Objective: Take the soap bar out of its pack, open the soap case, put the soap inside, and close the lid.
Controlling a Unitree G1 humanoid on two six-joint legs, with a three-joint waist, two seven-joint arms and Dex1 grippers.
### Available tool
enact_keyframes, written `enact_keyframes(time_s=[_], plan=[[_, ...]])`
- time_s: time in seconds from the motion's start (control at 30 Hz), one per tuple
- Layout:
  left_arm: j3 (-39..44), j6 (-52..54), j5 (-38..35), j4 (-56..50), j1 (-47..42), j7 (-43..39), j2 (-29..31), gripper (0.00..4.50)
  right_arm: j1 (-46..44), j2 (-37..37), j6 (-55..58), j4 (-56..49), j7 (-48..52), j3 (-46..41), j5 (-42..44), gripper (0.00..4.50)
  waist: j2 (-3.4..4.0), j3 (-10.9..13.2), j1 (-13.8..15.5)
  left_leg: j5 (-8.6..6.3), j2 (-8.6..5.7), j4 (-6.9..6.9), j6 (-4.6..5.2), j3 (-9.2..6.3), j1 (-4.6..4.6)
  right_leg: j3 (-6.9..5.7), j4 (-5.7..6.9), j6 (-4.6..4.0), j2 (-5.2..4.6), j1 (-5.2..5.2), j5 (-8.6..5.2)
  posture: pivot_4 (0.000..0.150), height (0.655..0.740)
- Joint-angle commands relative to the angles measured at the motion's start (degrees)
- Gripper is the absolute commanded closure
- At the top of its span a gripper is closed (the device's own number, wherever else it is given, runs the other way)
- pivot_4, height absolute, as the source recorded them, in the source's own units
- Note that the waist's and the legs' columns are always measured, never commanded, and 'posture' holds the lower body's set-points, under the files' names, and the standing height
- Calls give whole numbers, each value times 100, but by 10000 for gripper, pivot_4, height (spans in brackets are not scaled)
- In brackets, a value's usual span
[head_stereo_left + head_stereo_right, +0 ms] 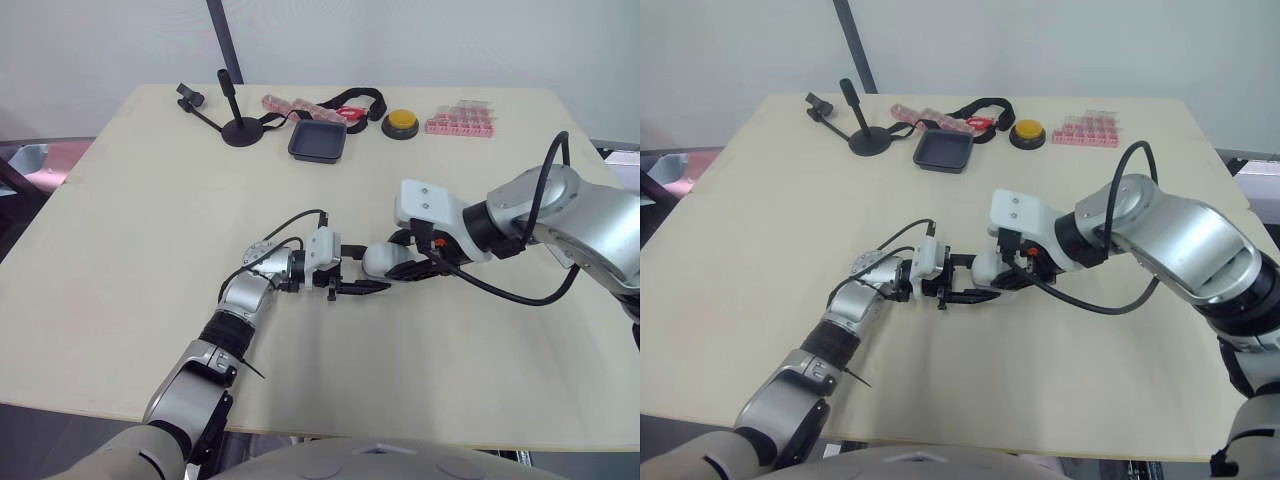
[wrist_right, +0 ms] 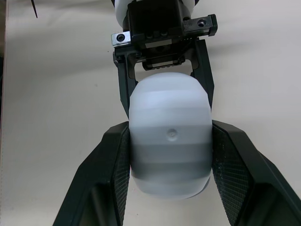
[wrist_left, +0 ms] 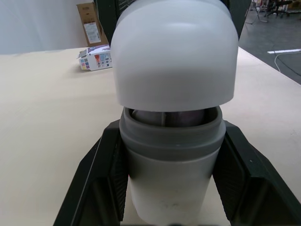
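Pale beige tabletop (image 1: 130, 250), matte and mostly bare, with a white wall (image 1: 420, 40) and a black pole (image 1: 225, 40) behind it. A row of items sat along the top of the frame: black stand (image 1: 240, 130), dark tray (image 1: 318, 140), pink packet (image 1: 290, 104), black strap (image 1: 362, 98), yellow button (image 1: 400, 122), pink block set (image 1: 460, 120). Left wrist view also had a small printed box (image 3: 96, 59) on the tabletop and a cardboard box (image 3: 89, 23) against the wall.

Soap case (image 1: 380, 258) was at centre frame, gripped from both ends. Its long axis ran roughly upright over the table, across the left fingers. Base end pointed down to the table, domed white lid end pointed up.

Left gripper (image 3: 171, 125): fingers clamped on the sides of the lower white body, just under the grey rim. Right gripper (image 2: 170, 127): fingers pressed on both sides of the lid. Lid sat lifted off the rim, with a gap and something dark inside; couldn't tell what
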Motion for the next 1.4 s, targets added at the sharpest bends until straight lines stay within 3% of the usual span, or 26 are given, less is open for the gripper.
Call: enact_keyframes(time_s=[0.03,0.63,1.4], plan=[[26,42,51,-85,7,88,67,25784,-17,-66,-100,-78,135,118,-85,25496,0,0,-1,0,0,0,0,0,0,0,0,0,0,0,0,1500,7400],[27,200,-11,-255,28,133,55,25784,-15,-136,-351,121,441,686,-665,25496,-6,-4,-22,0,2,12,0,0,3,0,10,0,-1,1,0,1500,7400],[-9,251,-4,-338,57,188,57,25784,133,185,-414,432,626,661,-923,25496,-19,-13,-96,0,2,16,0,0,8,1,11,-1,-1,10,0,1500,7400]])
